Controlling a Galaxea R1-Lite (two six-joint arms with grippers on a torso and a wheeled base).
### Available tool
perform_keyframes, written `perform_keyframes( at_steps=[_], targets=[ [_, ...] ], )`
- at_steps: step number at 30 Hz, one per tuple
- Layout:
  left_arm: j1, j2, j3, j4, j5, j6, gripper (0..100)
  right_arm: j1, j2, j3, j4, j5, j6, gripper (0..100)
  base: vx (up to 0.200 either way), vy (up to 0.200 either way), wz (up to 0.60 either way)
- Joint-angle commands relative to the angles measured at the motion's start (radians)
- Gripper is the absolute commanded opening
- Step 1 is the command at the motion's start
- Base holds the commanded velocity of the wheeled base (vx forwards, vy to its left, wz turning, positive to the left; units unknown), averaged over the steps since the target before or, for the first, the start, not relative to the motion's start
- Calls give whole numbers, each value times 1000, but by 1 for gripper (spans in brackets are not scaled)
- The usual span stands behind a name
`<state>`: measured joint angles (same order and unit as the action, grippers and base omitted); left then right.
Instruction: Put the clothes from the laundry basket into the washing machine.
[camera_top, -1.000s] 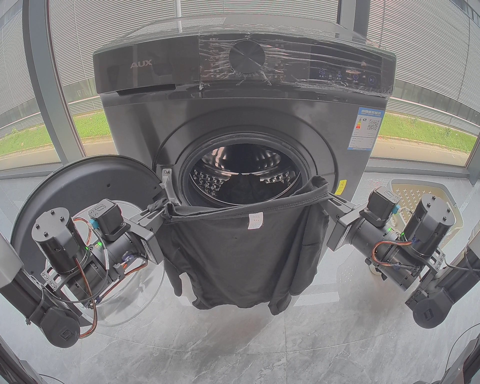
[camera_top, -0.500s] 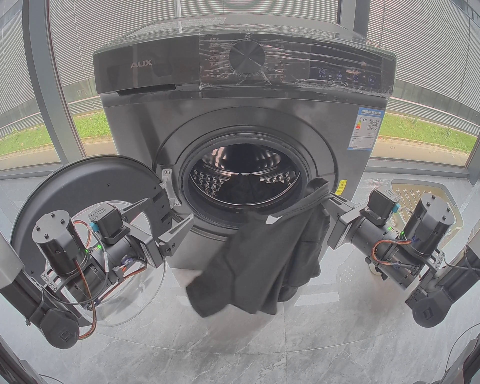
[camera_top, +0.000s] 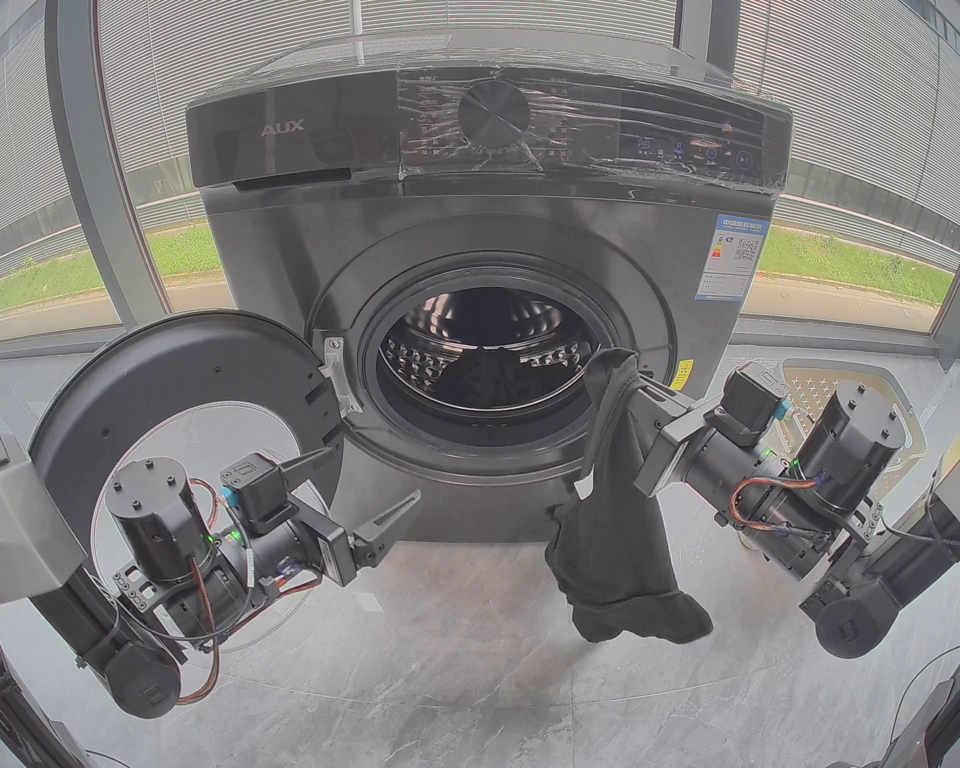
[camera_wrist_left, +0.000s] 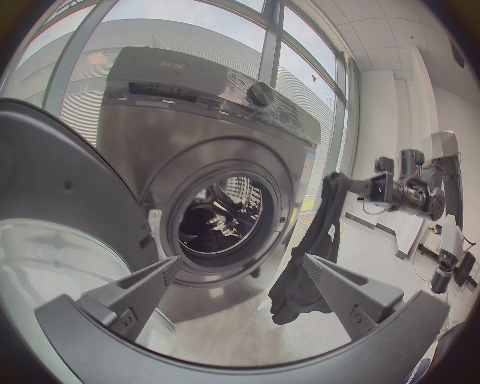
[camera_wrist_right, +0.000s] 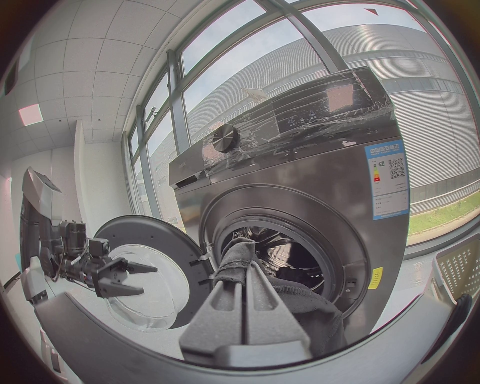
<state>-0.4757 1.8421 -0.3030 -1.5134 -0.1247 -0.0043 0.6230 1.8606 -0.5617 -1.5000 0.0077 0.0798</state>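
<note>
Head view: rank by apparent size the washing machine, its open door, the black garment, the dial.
Largest to smallest:
1. washing machine
2. door, though it is nearer the camera, which inflates it
3. black garment
4. dial

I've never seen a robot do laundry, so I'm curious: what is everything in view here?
washing machine: one, dark grey, centre.
door: one, dark grey with glass, swung open to the left.
clothes in drum: count unclear, dark, inside the machine.
garment: one, black, hanging at the opening's right side.
laundry basket: one, beige, floor at right.
left gripper: one, dark grey, open, low before the door.
right gripper: one, dark grey, shut on the garment.
</note>
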Motion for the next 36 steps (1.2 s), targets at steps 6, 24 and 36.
perform_keyframes(
  at_steps=[6, 24, 36],
  targets=[
    [-73, 117, -41, -1, 0, 3, 100, 34, 40, -78, 6, 2, 0, 0, 0, 0, 0],
    [-113, 309, -214, -1, 8, 38, 100, 124, 58, -101, 4, -25, 6, 0, 0, 0, 0],
    [-101, 394, -278, -1, 8, 40, 100, 176, 58, -101, 4, -25, 6, 0, 0, 0, 0]
  ],
)
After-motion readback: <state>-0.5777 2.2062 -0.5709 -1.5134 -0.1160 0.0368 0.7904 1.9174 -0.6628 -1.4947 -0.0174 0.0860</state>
